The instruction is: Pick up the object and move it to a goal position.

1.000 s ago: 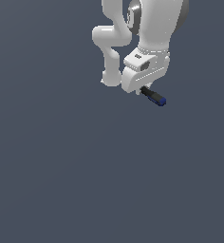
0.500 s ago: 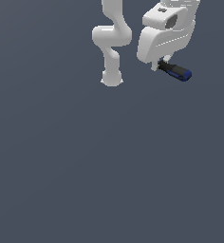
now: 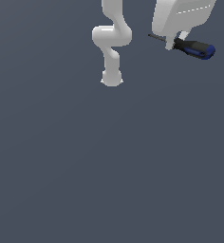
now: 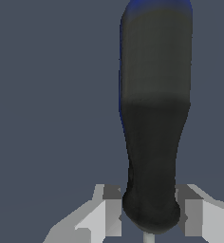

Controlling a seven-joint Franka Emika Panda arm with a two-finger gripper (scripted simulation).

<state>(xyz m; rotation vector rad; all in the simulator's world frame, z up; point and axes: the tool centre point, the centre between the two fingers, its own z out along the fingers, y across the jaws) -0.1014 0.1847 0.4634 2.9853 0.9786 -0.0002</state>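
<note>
One arm, one tool, one screwdriver — that is the whole count here.

In the exterior view the white arm (image 3: 111, 42) rises from its round base on the plain dark grey surface (image 3: 109, 166) and leaves the frame at the top edge. Its hand comes back into the frame at the upper part of the exterior view's right, and only the lower part of the tool (image 3: 174, 42) shows there. The screwdriver (image 3: 192, 48) is pinched in it, clear of the surface and lying close to level with a slight tilt. Its black handle with blue on the end sticks out toward the exterior view's right, and its single thin dark shaft pokes out the other side of the hand, toward the exterior view's left.

The wrist view looks straight along the screwdriver (image 4: 154, 142). The chunky black handle fills the middle of the frame, with a blue edge at its far end and down one side. Two pale grey fingers (image 4: 102, 213) sit one on each side of the narrow end of the handle, pressed against it — the tool (image 4: 149, 214) is closed around that neck. A short pale stub shows just under the handle between them.
</note>
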